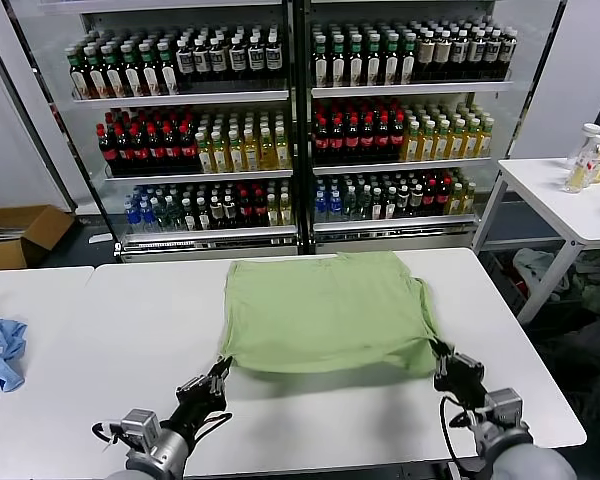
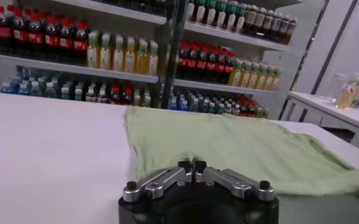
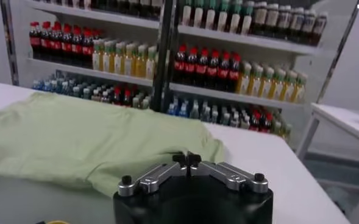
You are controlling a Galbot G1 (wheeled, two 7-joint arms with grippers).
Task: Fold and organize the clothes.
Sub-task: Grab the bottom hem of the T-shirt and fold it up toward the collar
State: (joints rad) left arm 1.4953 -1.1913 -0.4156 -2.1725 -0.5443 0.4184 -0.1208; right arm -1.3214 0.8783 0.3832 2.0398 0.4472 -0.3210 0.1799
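The light green shirt (image 1: 325, 312) is on the white counter (image 1: 130, 340), its near edge held up between the two claws, its plain side up; no collar, buttons or print show. It forms a rough square, which suggests at least one fold is already made, though the near edge sags between the claws. By my judgement the folding is partway along: further folds and the final placing are left.

The left claw (image 1: 218, 379) holds the shirt's near left corner above the counter, its tips pressed together on the cloth. The right claw (image 1: 444, 356) holds up the near right corner, tips likewise together on the cloth in its wrist view.

A crumpled light blue cloth (image 1: 0, 352) lies well off beyond the left claw, at the counter's edge. Beyond the counter stand glass-fronted drink coolers (image 1: 300, 120) full of bottles, a cardboard box (image 1: 15, 235) on the floor, and a second white table (image 1: 570, 205) with bottles.
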